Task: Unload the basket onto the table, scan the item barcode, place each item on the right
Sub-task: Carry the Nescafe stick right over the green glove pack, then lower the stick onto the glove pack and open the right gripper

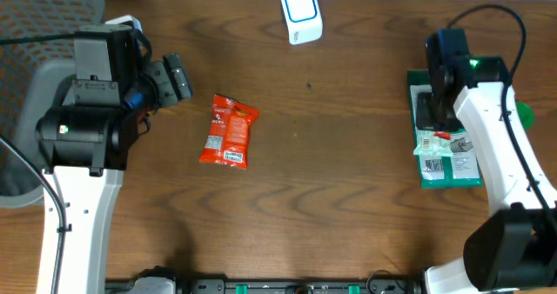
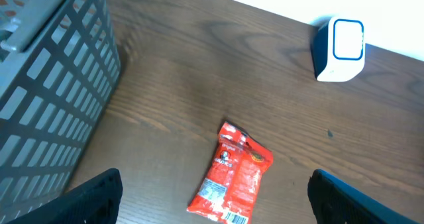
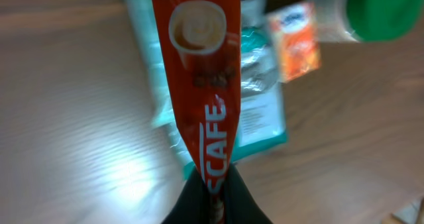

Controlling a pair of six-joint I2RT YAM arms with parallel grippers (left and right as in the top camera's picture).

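Red coffee sachet (image 3: 202, 85), pinched at its lower end between the pressed-together fingers of your right gripper (image 3: 213, 197). Its long axis runs straight out from the fingertips. The printed front faces the wrist camera, and no barcode shows on this face, so the code is probably on the far side, though you cannot tell from here.

Below the sachet lie a teal packet (image 3: 265, 118) and a small orange packet (image 3: 295, 42), blurred, with a green-capped bottle (image 3: 381, 12) beyond them. All sit on your right side.

The white scanner (image 1: 301, 14) stands well apart from them, toward your left and at the far edge of the table. Its blue-framed face is turned up toward the overhead camera. The coming move likely releases the sachet on your right side.

Your left gripper (image 1: 178, 76) is spread wide and empty, near a red snack packet (image 1: 230, 131) lying flat.
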